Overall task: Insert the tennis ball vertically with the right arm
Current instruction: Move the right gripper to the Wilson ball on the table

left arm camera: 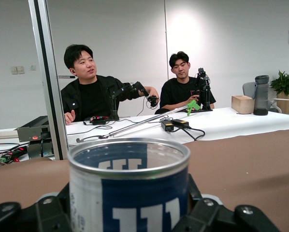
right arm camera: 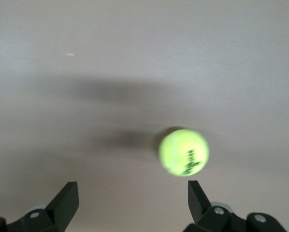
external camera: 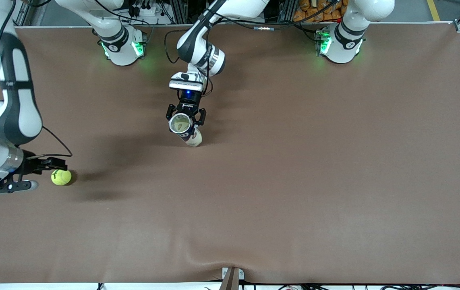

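Note:
A yellow-green tennis ball [external camera: 61,177] lies on the brown table [external camera: 294,181] toward the right arm's end. My right gripper [external camera: 48,176] is raised above the table near it and open. In the right wrist view the tennis ball [right arm camera: 184,152] sits just ahead of one fingertip [right arm camera: 195,191], off the middle of the right gripper [right arm camera: 132,187]. An open-topped blue and white can [external camera: 185,128] stands upright mid-table. My left gripper [external camera: 186,117] is around its rim with the jaws closed against its sides. The can [left arm camera: 129,188] fills the left wrist view between the fingers [left arm camera: 52,208].
Both arm bases [external camera: 122,46] [external camera: 336,42] stand along the table's edge farthest from the front camera. A small bracket [external camera: 233,278] sits at the nearest edge. Two seated people [left arm camera: 89,92] at a white table show in the left wrist view.

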You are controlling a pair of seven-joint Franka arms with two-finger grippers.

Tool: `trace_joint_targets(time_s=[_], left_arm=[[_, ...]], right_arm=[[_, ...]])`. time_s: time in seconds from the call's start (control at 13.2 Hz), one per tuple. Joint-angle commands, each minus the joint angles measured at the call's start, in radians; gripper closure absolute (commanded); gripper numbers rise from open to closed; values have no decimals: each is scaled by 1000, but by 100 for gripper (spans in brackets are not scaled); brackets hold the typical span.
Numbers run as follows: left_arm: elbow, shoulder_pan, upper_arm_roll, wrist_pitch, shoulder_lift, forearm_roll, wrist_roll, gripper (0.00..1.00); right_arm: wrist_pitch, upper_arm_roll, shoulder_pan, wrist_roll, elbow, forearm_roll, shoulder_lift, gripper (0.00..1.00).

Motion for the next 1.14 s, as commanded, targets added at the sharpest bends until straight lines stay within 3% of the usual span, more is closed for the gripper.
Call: trace_joint_targets(time_s=[0.0, 0.3, 1.06], left_arm=[[6, -3, 1, -16, 12, 28, -35, 14], [0, -3, 1, -17, 13, 29, -34, 14], [0, -3, 1, -31, 12, 29, -34, 14]], right_arm=[[91, 25, -59, -88, 12, 2, 77, 0], [152, 24, -88, -210, 13, 117, 146, 0], [158, 28, -128, -231, 5, 123, 193, 0]])
